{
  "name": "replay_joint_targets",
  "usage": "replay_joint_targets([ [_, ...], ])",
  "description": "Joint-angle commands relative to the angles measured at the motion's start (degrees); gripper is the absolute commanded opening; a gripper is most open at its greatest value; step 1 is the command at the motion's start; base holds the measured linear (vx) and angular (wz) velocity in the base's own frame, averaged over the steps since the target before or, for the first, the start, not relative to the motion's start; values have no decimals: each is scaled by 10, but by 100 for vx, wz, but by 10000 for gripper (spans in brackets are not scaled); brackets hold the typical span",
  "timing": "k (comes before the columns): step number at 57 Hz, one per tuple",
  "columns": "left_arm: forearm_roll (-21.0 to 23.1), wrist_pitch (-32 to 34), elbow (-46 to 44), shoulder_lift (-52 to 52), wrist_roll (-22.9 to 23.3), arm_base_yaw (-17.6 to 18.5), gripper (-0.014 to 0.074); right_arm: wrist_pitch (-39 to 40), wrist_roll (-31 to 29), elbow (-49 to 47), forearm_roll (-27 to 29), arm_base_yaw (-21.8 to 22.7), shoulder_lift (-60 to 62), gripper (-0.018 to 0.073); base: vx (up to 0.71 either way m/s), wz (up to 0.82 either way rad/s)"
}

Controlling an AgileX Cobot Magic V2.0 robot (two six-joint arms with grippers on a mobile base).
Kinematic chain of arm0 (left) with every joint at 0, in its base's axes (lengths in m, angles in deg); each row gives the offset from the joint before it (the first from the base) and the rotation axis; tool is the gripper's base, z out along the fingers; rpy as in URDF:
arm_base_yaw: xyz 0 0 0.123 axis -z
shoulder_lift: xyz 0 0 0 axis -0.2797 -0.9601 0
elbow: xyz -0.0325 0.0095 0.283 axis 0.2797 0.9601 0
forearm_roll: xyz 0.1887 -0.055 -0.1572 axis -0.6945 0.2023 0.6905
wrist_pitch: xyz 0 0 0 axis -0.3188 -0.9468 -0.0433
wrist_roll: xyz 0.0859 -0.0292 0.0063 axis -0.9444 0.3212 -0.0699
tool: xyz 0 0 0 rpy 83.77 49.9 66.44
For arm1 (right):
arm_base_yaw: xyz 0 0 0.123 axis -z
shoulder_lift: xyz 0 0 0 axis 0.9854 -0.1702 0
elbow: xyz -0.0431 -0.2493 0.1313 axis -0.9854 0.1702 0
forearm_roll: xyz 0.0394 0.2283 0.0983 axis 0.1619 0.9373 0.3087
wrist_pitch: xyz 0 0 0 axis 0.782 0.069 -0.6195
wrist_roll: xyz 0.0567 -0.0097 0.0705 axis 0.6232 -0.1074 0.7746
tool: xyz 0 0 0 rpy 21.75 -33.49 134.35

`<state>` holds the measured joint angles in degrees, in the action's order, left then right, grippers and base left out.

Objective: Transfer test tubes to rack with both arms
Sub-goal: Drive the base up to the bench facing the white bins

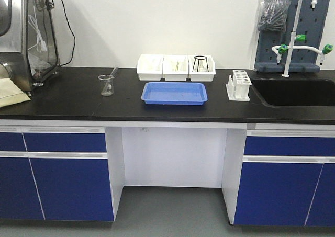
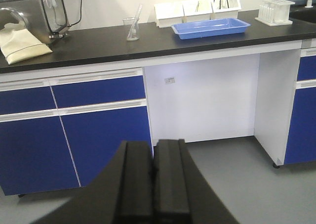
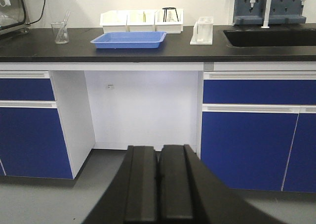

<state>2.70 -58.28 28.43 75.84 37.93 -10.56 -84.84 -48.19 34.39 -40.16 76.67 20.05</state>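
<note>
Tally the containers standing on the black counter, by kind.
White storage bins: 3
Blue tray: 1
Glass beaker: 1
White test tube rack: 1
Total: 6

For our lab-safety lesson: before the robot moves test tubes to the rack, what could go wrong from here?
1. The slim clear glass tube leans in the clear glass beaker; pulling it sideways may tip the beaker.
2. The small white plastic rack stands beside the black sink; a push might slide it in.
</note>
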Motion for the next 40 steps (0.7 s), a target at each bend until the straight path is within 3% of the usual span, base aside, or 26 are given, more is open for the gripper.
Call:
replay_joint_targets([
  [1,-1,47,15,6,1,0,-20,45,-4,6,-1,4,4,-8,0,0],
  [40,-1,47,15,6,1,0,-20,45,-4,6,-1,4,4,-8,0,0],
])
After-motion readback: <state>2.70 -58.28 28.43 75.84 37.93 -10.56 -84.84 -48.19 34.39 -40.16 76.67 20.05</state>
